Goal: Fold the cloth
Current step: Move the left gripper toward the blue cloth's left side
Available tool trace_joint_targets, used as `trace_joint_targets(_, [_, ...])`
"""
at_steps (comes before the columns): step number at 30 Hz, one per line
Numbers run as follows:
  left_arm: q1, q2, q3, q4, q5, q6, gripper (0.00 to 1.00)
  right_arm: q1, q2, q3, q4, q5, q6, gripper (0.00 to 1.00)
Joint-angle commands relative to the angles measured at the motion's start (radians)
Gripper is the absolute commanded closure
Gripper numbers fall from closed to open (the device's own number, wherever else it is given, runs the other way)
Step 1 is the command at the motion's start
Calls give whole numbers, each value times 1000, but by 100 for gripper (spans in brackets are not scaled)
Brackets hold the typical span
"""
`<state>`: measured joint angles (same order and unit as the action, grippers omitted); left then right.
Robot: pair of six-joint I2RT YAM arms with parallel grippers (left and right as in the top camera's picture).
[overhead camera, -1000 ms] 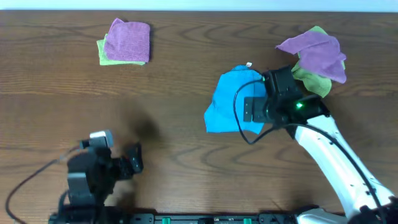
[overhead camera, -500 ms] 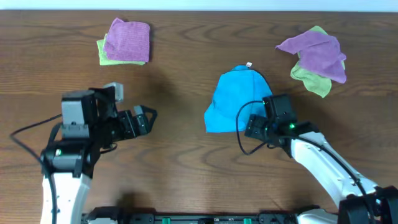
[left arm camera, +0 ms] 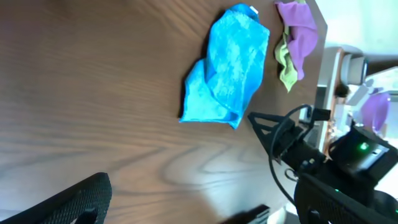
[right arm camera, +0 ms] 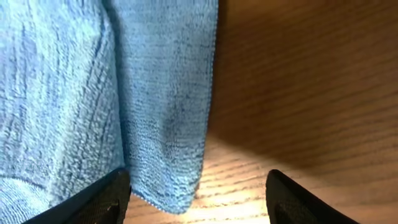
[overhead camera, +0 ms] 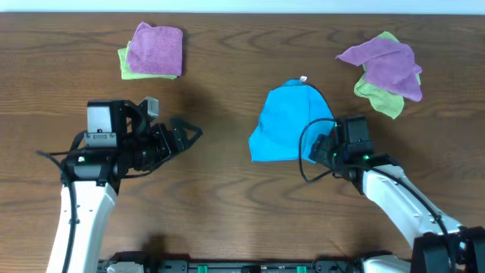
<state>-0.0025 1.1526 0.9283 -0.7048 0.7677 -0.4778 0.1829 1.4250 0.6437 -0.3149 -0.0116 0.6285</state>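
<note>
As its lower-right edge likely needs lifting, your right jaws gape empty at the sky-blue cloth; left jaws, also spread empty, hover mid-left.

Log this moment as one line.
cloth: sky-blue, rumpled, on table | right hand: open, at cloth's near-right corner | left hand: open, apart from cloth | fold: not done

White arms, black fingers (green wrist lights), looping cables.

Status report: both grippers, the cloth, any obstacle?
Left gripper open, empty, apart from cloth. Right gripper open at cloth edge. Cloth rumpled on table. Other cloth piles well apart.
</note>
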Motion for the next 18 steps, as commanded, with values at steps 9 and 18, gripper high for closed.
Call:
trace_joint_targets(9, [-8,4,17,2,38,-78,5,-8,79,-12,41,-6,46,31])
trace_joint_targets(18, [-84,54,17,26,4,-174,5,-8,117,-12,77,-23,67,33])
